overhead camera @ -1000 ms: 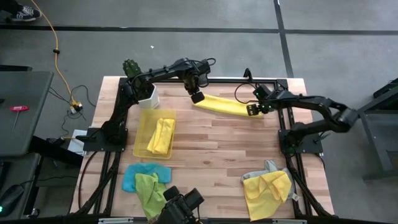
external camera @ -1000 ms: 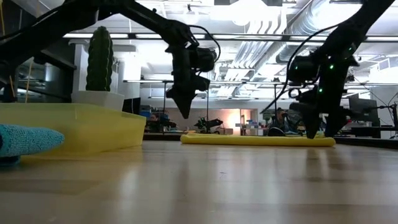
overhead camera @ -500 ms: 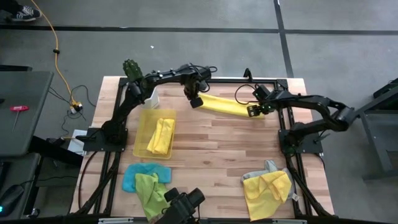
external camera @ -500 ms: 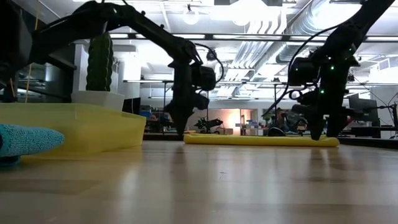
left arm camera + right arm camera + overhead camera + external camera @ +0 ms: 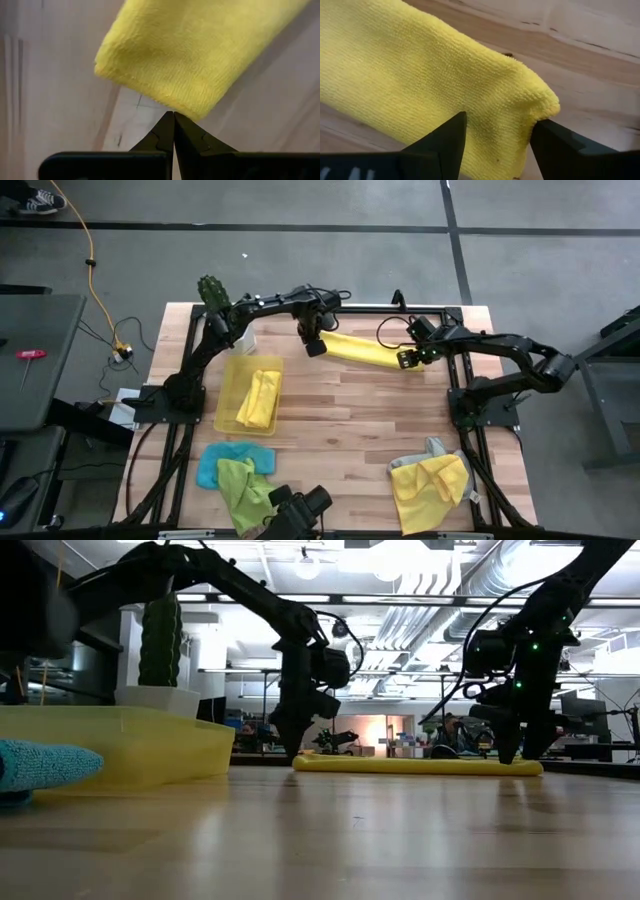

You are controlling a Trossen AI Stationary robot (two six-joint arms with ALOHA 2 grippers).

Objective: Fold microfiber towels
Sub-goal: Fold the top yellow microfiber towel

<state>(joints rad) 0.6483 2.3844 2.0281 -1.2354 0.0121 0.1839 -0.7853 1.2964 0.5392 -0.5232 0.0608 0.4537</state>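
At far edge of table point(image 5: 340, 395), left to right: left pincer point(image 5: 314, 347), clenched and empty, tips touching left end of folded yellow towel point(image 5: 362, 349) lying flat; right pincer point(image 5: 407, 358), fingers spread, straddling towel's right end without yet closing. Nearer: tray point(image 5: 229, 385), other towels point(image 5: 430, 480) lying loose.
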